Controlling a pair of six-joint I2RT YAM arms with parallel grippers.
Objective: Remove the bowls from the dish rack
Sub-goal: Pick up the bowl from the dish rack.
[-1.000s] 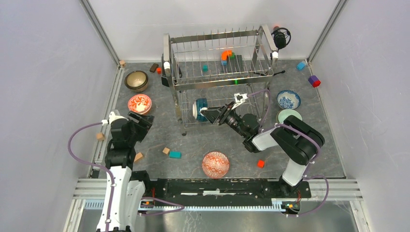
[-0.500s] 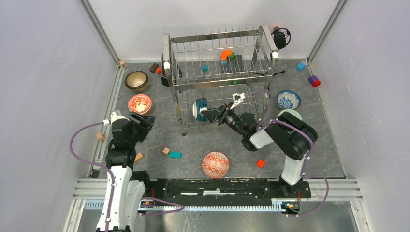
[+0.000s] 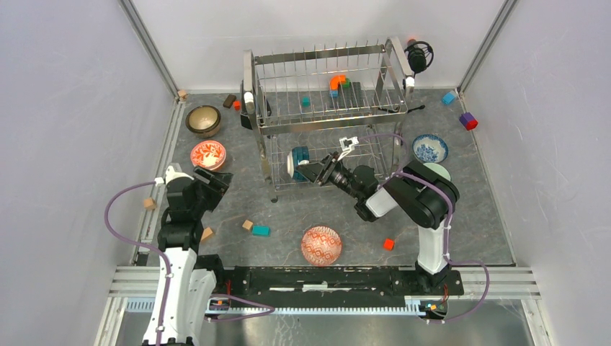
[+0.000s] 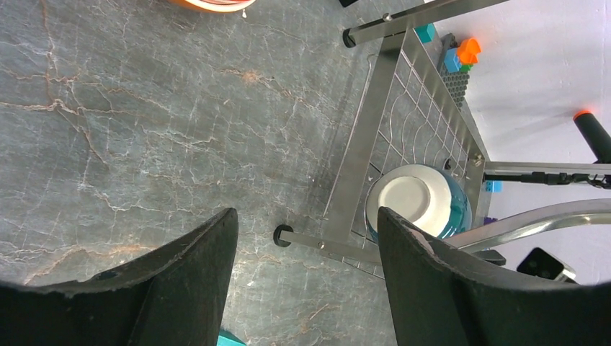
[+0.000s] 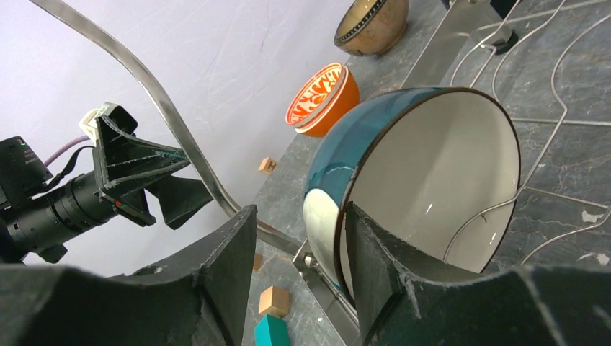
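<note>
— Right arm has pushed deeper into the dish rack (image 3: 328,119). The right pincer (image 5: 301,213) now straddles the rim of the teal bowl (image 5: 432,180), jaws narrowing but not yet clamped.
— What could go wrong?
— A shallow pinch on that glazed rim may slip. Pulled out askew, the bowl could snag the wires and drag the rack.
— Contents?
— The bowl is empty and stands on edge at the lower tier's left end. No other bowl shows in the rack. Near the left edge of the desk (image 3: 288,209), the left pincer (image 4: 306,223) hangs released.
</note>
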